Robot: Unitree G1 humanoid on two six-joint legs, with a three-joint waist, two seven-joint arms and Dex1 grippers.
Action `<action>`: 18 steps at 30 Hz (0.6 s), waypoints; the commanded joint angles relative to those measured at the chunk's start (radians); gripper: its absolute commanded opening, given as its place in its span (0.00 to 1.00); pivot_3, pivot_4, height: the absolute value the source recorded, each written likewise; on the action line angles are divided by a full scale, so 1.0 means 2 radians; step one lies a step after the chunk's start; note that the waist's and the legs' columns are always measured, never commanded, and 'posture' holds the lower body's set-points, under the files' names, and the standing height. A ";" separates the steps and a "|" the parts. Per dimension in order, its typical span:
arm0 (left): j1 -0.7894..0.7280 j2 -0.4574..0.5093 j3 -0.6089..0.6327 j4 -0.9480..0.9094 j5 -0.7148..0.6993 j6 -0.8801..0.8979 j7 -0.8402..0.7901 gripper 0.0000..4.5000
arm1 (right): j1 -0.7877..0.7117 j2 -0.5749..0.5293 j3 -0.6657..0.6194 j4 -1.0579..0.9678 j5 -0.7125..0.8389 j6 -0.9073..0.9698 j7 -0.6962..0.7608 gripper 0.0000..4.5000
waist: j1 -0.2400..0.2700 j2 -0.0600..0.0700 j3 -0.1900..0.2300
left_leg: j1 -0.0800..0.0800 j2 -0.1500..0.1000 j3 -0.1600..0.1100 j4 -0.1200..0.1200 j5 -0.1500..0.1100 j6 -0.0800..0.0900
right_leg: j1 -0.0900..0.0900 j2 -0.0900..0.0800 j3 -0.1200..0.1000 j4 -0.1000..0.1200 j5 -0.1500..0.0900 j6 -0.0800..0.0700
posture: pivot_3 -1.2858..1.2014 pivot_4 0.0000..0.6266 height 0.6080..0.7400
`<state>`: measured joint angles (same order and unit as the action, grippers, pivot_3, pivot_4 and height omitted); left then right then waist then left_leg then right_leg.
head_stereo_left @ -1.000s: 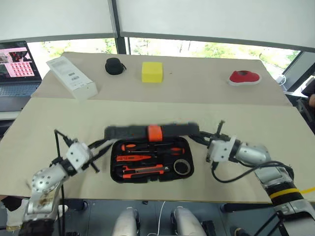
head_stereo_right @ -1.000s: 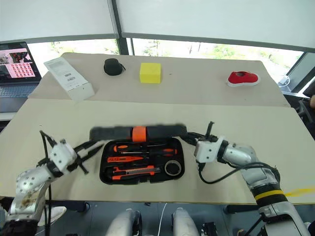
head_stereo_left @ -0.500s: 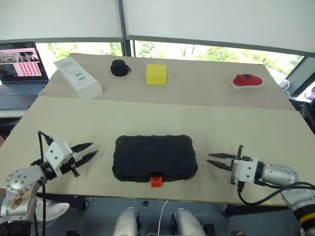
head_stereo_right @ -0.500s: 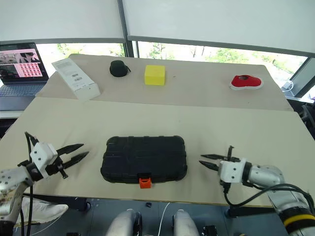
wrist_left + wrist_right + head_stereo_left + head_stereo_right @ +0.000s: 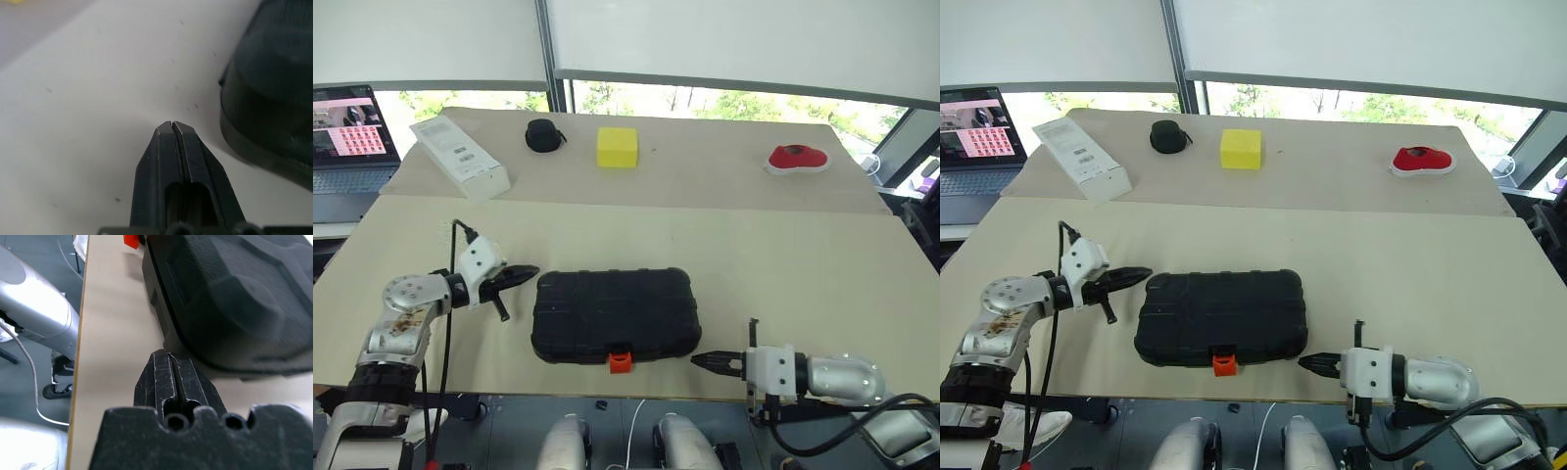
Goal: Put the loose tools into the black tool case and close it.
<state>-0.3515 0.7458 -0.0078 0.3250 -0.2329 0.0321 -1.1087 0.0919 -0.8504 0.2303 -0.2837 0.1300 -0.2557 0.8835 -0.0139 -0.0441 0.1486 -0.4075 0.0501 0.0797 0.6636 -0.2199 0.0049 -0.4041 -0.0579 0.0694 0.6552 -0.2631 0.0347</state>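
Beige table (image 5: 783, 264) under the windows, with our black tool case (image 5: 615, 315) lying shut near the front edge, orange latch (image 5: 621, 361) facing us; our left gripper (image 5: 521, 273) sits just off its left end, right gripper (image 5: 702, 361) near its front right corner; both pinched together now, whereas half a second ago they were spread and farther out.

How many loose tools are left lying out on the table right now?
0. The black tool case lies closed on the near table with none beside it; any tools inside are hidden.
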 commanded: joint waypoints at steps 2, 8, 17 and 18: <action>-0.016 0.005 -0.003 -0.008 -0.011 0.016 -0.035 0.01 | -0.049 0.025 0.001 0.010 -0.028 0.026 -0.006 0.00 | 0.000 0.000 0.000 | 0.000 0.000 0.000 0.000 0.000 0.000 | 0.000 0.000 0.000 0.000 0.000 0.000 | 0.52 0.24 1.00; 0.062 0.014 0.017 -0.103 -0.055 0.063 -0.061 0.01 | -0.117 0.064 -0.004 0.071 -0.043 0.030 -0.015 0.00 | -0.003 0.000 0.000 | 0.000 0.000 0.000 0.000 0.000 0.000 | -0.001 0.000 0.000 0.000 0.000 0.000 | 0.52 0.24 1.00; 0.179 0.011 0.077 -0.263 -0.110 0.135 -0.002 0.01 | -0.224 0.108 -0.003 0.208 -0.048 -0.022 0.001 0.00 | -0.001 0.000 0.000 | 0.000 0.000 0.000 0.000 0.000 0.000 | -0.001 0.000 0.000 0.000 0.000 0.000 | 0.52 0.24 1.00; 0.184 0.010 0.083 -0.272 -0.112 0.141 0.006 0.01 | -0.231 0.111 -0.004 0.221 -0.048 -0.026 0.004 0.00 | -0.001 0.000 0.000 | 0.000 0.000 0.000 0.000 0.000 0.000 | -0.001 0.000 0.000 0.000 0.000 0.000 | 0.52 0.24 1.00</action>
<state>0.0190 0.7725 0.1191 -0.1465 -0.4189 0.3019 -1.1270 -0.3335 -0.6425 0.2497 0.1478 0.0151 -0.2607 0.8882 -0.0153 -0.0443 0.1495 -0.4080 0.0509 0.0795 0.6639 -0.2200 0.0051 -0.4053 -0.0585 0.0696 0.6561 -0.2630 0.0343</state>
